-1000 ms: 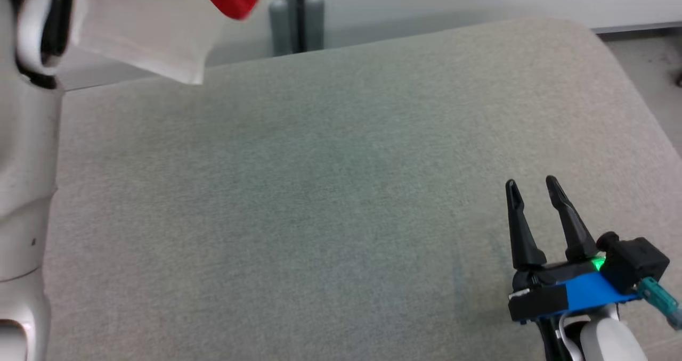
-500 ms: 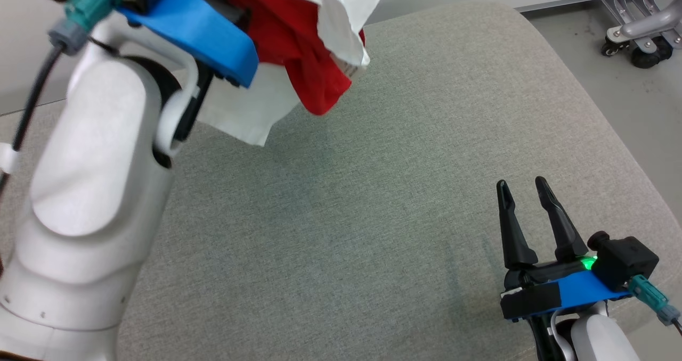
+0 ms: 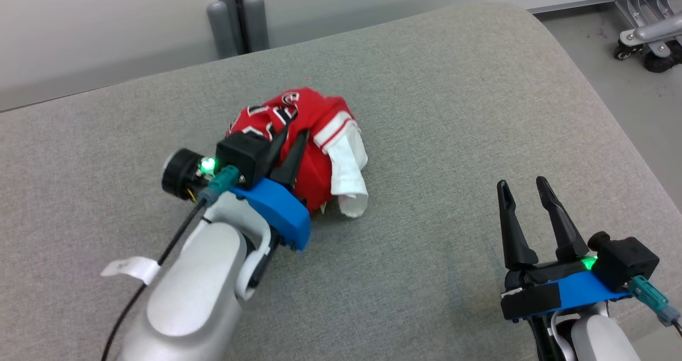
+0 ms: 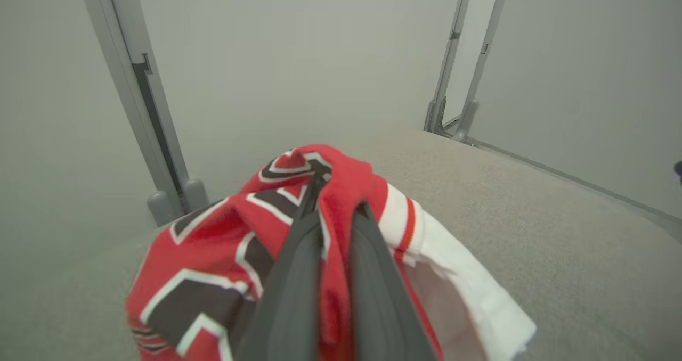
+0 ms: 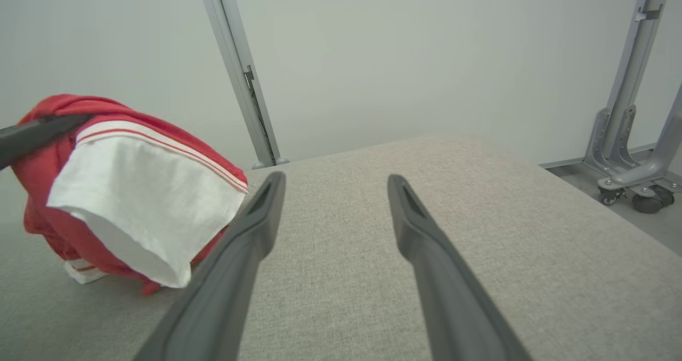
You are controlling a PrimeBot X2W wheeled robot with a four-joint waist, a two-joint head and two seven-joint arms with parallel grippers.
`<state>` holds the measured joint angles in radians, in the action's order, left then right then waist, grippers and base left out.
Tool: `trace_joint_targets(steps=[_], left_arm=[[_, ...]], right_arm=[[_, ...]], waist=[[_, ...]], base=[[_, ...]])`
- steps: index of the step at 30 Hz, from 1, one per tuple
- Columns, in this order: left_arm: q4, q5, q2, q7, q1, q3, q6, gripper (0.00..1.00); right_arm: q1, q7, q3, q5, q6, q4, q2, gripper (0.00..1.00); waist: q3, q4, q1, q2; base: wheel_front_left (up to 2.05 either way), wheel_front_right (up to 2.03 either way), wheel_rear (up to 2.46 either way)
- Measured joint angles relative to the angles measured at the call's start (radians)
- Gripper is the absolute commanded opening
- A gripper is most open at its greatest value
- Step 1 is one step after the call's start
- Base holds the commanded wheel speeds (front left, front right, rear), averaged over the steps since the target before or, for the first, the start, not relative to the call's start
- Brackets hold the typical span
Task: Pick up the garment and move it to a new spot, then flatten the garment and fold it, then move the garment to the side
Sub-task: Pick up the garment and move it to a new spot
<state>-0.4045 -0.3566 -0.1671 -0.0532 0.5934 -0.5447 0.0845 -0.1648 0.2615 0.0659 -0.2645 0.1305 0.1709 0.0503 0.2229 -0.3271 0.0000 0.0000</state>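
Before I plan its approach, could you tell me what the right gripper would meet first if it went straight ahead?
Nothing, it seems: the right gripper points along bare cushion; the shirt lies off to its left. Height is unclear.

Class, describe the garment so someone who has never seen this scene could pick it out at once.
Find the broad grey upholstered surface before the robot. Left of its middle sits a crumpled heap, the garment, pinched at the top by the left gripper. Unlike the grey around it, it is bright red with dark white-edged markings and a white flap.

left pincer (image 3: 294, 132) clamped, right pincer (image 3: 521, 183) spread
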Motion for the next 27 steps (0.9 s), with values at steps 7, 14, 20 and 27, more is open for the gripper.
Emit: trace_joint_targets(steps=[7,14,20,27], left_arm=[[-0.083,-0.007,0.043,-0.054,-0.085,-0.051,0.000,1.00],[-0.061,-0.002,0.048,-0.163,-0.085,-0.021,-0.046,1.00],[0.015,0.002,0.002,-0.201,-0.138,0.053,-0.110,1.00],[0.119,-0.005,-0.069,-0.209,-0.252,0.163,-0.166,1.00]], right_arm=[[0.005,0.000,-0.007,0.007,0.000,0.003,0.000,1.00],[0.029,0.001,-0.021,0.026,0.000,0.012,0.000,1.00],[0.056,0.000,-0.038,0.041,0.000,0.014,0.000,1.00],[0.076,-0.020,-0.058,0.058,0.000,-0.002,0.000,1.00]], waist=[[-0.011,0.018,0.0000,0.0000],[-0.057,0.059,0.0000,0.0000],[-0.102,0.117,-0.0001,0.0000],[-0.142,0.191,0.0000,0.0000]], base=[[0.00,0.00,0.00],[0.00,0.00,0.00],[0.00,0.00,0.00],[0.00,0.00,0.00]])
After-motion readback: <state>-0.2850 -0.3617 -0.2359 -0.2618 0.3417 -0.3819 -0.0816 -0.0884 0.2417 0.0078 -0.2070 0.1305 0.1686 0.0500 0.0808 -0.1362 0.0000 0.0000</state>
